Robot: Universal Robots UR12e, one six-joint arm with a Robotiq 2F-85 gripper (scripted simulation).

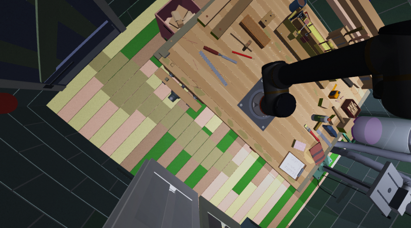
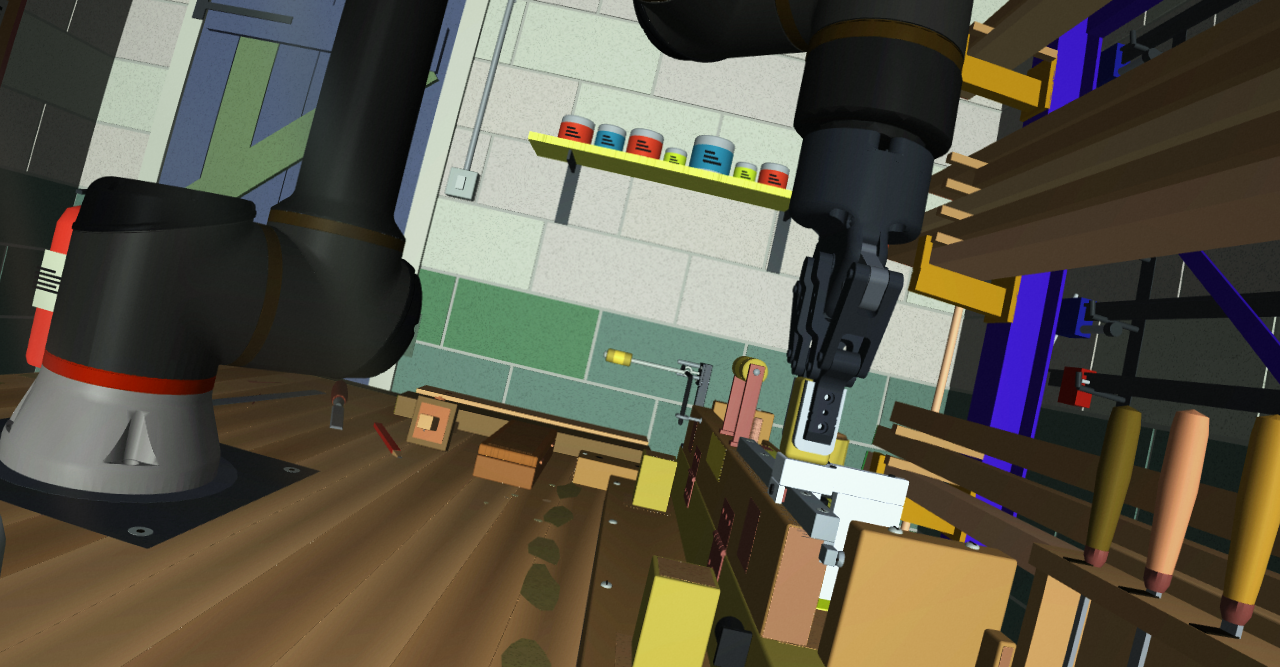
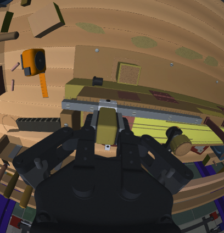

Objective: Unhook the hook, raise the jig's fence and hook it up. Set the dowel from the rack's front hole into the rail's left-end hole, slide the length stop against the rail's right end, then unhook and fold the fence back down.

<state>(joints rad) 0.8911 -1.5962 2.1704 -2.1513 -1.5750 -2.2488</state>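
Note:
My gripper (image 3: 106, 137) (image 2: 822, 422) points down over the jig at the bench's far side, clamped on the olive-yellow grip of the length stop (image 3: 106, 125) (image 2: 810, 448). The stop's white body (image 2: 841, 489) rides the grey rail (image 3: 133, 111), close to the end that shows on the left in the wrist camera. The yellow fence (image 3: 171, 132) lies along the rail on the far side. A round tan knob (image 3: 181, 143) stands beside it. The jig (image 1: 303, 33) sits on a tan base board (image 3: 149, 71). I cannot make out the hook or the dowel.
Behind the jig a lumber rack (image 2: 1119, 153) with blue posts overhangs the bench. Tool handles (image 2: 1181, 502) hang at its right. An orange tape measure (image 3: 34, 61) and a wooden block (image 3: 45, 19) lie on the bench beyond the jig. The arm's base (image 2: 116, 431) stands mid-bench.

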